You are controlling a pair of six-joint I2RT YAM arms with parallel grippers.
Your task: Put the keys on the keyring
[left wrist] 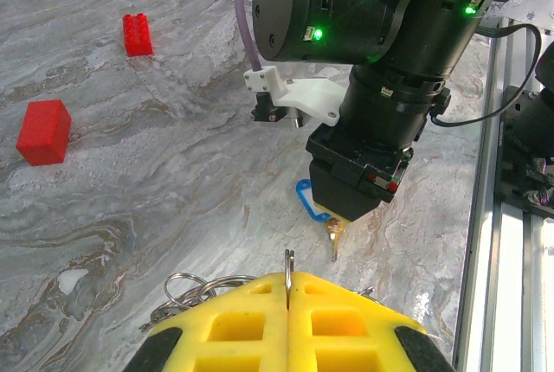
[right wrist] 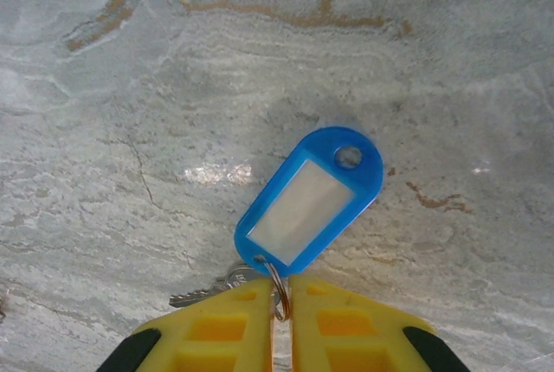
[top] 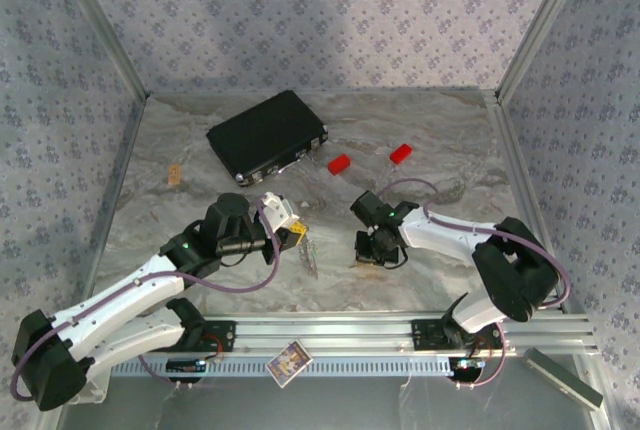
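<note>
- Left claw (left wrist: 287, 296): yellow fingers pressed fully together, pinching a thin metal wire upright in the seam.
- Keyring (left wrist: 184, 289): silvery wire loops bunched just left of the left claw's fingertips. In the top view a thin metal piece hangs from this claw over the tabletop (top: 400, 295).
- Right claw (right wrist: 282, 303): narrow, with only a slim gap between the fingers. A small split ring (right wrist: 277, 284) sits in that gap at the tips; whether it is clamped cannot be told.
- Blue tag (right wrist: 308, 196): oval, with a white label window, joined to the split ring and extending away from the right claw's tips.
- Key (right wrist: 201, 295): silvery, on the same split ring, pointing left beside the left finger.
- Both claws stand near each other at mid-tabletop.
- Black case (top: 268, 137) lies at the far side. Two red blocks (top: 340, 163) (top: 401, 154) lie to its right, well apart from the claws.
</note>
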